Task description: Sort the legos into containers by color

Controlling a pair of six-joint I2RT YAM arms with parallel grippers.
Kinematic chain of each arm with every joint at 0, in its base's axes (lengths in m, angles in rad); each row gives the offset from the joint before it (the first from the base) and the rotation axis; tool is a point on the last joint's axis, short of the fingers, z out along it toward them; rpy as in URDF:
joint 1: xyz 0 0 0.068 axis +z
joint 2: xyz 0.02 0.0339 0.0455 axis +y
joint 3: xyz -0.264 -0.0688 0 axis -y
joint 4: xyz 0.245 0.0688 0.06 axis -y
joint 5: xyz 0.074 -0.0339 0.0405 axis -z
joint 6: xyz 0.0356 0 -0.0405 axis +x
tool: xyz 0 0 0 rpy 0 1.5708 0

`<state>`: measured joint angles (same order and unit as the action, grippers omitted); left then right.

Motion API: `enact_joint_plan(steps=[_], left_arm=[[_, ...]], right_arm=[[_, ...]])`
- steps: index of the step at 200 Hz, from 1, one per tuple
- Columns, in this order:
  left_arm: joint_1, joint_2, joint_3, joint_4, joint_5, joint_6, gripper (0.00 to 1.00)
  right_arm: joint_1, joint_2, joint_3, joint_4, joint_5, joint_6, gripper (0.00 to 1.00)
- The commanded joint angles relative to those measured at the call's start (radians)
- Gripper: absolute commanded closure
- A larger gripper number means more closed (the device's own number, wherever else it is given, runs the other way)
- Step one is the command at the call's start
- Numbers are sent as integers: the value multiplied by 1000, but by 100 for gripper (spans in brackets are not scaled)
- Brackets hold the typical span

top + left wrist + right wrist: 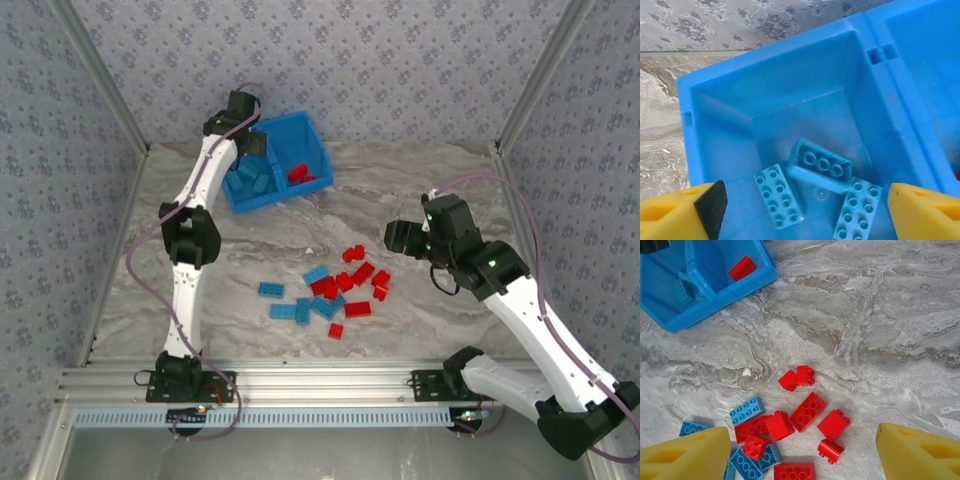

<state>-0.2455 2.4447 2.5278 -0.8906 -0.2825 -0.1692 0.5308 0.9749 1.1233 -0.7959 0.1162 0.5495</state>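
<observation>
The blue bin (318, 150) stands at the back of the table, split by a divider wall (892, 105). My left gripper (805, 215) hangs open over its left compartment, nothing between its yellow fingers (925, 210). Three light blue legos (820, 165) lie on that compartment's floor below it. Red legos (300, 173) lie in the right compartment. A mixed pile of red and light blue legos (335, 292) sits mid-table. My right gripper (800, 440) is open above the pile's red bricks (807, 411), holding nothing.
The marble table (420, 180) has aluminium frame posts at its corners and patterned walls around it. The left arm (190, 235) stretches from the near edge up to the bin. Bare tabletop lies right of the bin and of the pile.
</observation>
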Motion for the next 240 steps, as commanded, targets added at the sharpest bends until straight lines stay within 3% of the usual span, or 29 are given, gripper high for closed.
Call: enact_joint_plan(steps=[1,32,87,136,190,240], left_arm=[[-10,-113,33,-30,30,-33,12],[-12,-311,-98,-18,130,-130,11],[-98,-932,-789,279,378,-191,7],[-175,-1314,-1134,228,408,-131,1],[-174,-1434,-1263,49,336,-33,1],[-175,-1398,-1253,38,332,2,1]], right_arm=[[7,18,-11,11,-10,25,21],[6,43,-50,26,8,15,20],[8,214,-107,88,-83,-51,21],[-6,371,-176,134,-70,62,21],[-28,484,-263,285,-161,162,18],[-37,581,-271,301,-139,215,33]])
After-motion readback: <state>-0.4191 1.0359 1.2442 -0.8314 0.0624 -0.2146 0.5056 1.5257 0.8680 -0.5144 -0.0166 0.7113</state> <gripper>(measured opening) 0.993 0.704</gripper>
